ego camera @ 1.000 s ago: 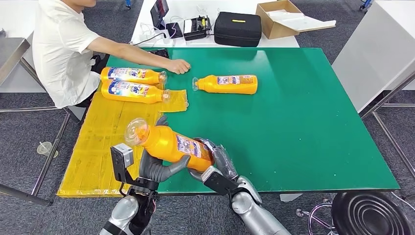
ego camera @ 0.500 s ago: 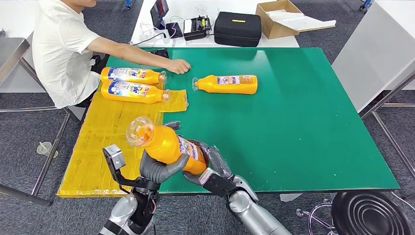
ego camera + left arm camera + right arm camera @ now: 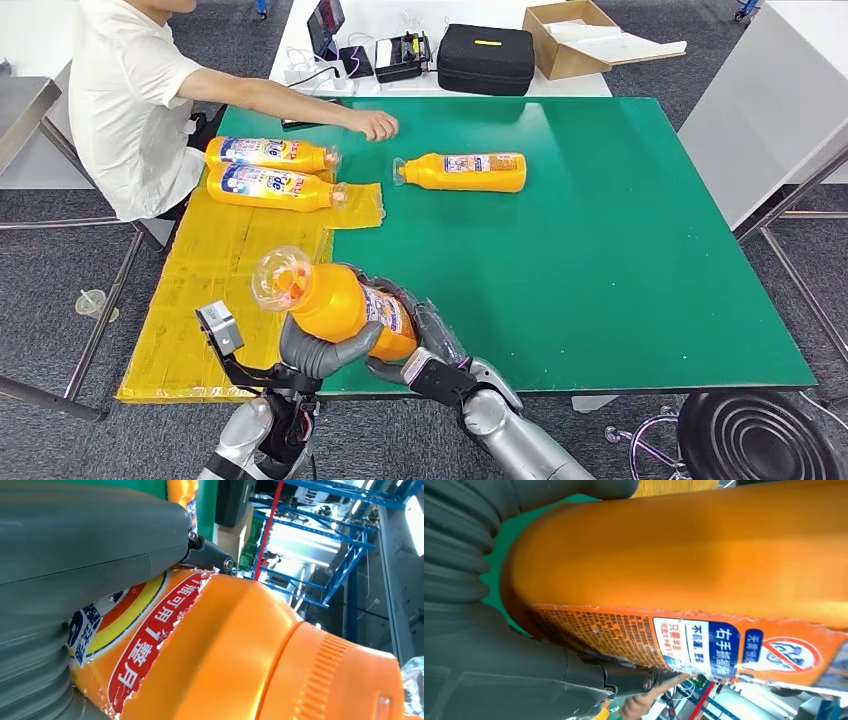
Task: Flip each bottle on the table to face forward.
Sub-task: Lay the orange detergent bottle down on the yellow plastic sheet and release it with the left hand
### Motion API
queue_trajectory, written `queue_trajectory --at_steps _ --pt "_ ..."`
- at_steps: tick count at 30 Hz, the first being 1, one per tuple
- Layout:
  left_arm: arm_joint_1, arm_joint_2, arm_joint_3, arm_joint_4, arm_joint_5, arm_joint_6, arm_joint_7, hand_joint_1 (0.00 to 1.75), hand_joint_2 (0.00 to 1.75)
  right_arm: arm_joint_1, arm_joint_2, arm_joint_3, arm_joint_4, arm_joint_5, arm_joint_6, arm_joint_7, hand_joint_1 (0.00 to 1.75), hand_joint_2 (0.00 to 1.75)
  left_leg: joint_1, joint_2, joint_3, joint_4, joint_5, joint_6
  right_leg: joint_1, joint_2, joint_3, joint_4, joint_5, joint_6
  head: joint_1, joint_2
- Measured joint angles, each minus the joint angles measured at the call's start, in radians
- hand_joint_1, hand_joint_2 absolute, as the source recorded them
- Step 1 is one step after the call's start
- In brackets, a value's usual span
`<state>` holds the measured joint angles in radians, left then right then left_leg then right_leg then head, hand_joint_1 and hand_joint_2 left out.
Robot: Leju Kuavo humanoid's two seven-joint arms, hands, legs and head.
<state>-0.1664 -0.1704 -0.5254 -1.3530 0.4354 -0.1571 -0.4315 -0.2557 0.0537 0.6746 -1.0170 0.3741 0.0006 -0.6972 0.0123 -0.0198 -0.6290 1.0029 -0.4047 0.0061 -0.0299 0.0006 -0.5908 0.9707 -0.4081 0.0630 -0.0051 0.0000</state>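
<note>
Only the left hand (image 3: 318,350) grips the bottle (image 3: 340,300) above the tabletop's (image 3: 620,250) near edge, permitting rotation.

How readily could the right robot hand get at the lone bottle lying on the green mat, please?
Probably not right now: the right robot hand is still letting go of the raised bottle, which the left robot hand holds; the lone bottle lies unobstructed but far across the mat.

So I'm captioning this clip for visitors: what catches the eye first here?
The orange bottle held up off the table's near edge by the left hand. Behind it, two bottles lie on the yellow sheet, and a person's hand reaches over the green table.
</note>
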Motion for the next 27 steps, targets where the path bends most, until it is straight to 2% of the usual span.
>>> queue_trajectory --at_steps 7,11,13,15,18,19,20,23,25,27 --pt "0.005 0.000 0.000 -0.016 -0.024 0.019 0.000 1.75 1.75 0.001 0.000 0.000 0.000 0.012 -0.020 0.009 0.00 1.75 0.000 0.000 0.000 0.000 0.000 0.000 0.000 0.000 0.000 0.000 0.000 0.000 0.000 0.000" --pt "0.006 0.000 0.000 -0.020 -0.032 0.030 -0.001 1.75 1.75 0.001 0.000 0.000 0.000 0.021 -0.036 0.009 0.00 0.00 0.000 0.000 0.000 0.000 0.000 0.000 0.000 0.000 0.000 0.000 0.000 0.000 0.000 0.000" --pt "0.006 -0.001 0.000 -0.023 -0.055 0.055 -0.003 1.75 1.75 0.004 0.000 -0.001 0.000 0.043 -0.081 0.007 0.00 0.00 0.000 0.000 0.000 0.000 0.000 0.000 0.000 0.000 0.000 0.000 0.000 0.000 0.000 0.000" --pt "0.006 0.000 0.000 -0.028 -0.109 0.108 -0.005 1.75 1.75 0.014 -0.001 -0.005 -0.001 0.108 -0.182 0.009 0.00 0.00 0.000 0.000 0.000 0.000 0.000 0.000 0.000 0.000 0.000 0.000 0.000 0.000 0.000 0.000" --pt "0.008 0.010 0.001 -0.037 -0.265 0.262 -0.004 1.75 1.75 0.046 -0.011 -0.047 -0.015 0.275 -0.490 0.028 0.00 0.00 0.000 -0.001 0.000 0.000 0.000 0.000 0.000 0.000 0.000 0.000 0.000 0.000 0.000 0.000" --pt "0.010 0.017 0.004 -0.041 -0.314 0.314 -0.004 1.75 1.75 0.064 -0.014 -0.085 -0.028 0.338 -0.567 0.033 0.00 0.00 0.000 -0.001 0.000 0.000 0.000 0.000 0.000 0.000 0.000 0.000 0.000 0.000 0.000 0.000" --pt "0.012 0.025 0.007 -0.047 -0.352 0.356 -0.004 1.75 1.75 0.083 -0.016 -0.133 -0.042 0.399 -0.605 0.033 0.00 0.00 0.000 -0.001 0.000 0.000 0.000 0.000 0.000 0.000 0.000 0.000 0.000 0.000 0.000 0.000" --pt "0.023 0.049 0.025 -0.067 -0.448 0.449 -0.004 1.75 1.75 0.136 -0.006 -0.342 -0.094 0.548 -0.616 0.015 0.00 0.00 0.000 -0.001 -0.001 0.000 0.000 0.000 0.000 0.000 0.000 0.000 0.000 0.000 0.000 0.000" --pt "0.028 0.066 0.038 -0.083 -0.552 0.516 -0.001 1.75 1.75 0.160 0.001 -0.479 -0.134 0.584 -0.617 0.007 0.00 0.00 0.000 -0.001 -0.001 0.000 0.000 0.000 0.000 -0.001 0.000 0.000 0.000 0.000 0.000 0.000" --pt "0.029 0.082 0.048 -0.095 -0.709 0.583 0.017 1.75 1.75 0.182 0.004 -0.569 -0.179 0.588 -0.618 0.005 0.00 0.00 0.000 -0.001 -0.001 0.000 0.000 0.000 0.000 -0.001 0.000 0.000 0.000 0.000 0.000 0.000"
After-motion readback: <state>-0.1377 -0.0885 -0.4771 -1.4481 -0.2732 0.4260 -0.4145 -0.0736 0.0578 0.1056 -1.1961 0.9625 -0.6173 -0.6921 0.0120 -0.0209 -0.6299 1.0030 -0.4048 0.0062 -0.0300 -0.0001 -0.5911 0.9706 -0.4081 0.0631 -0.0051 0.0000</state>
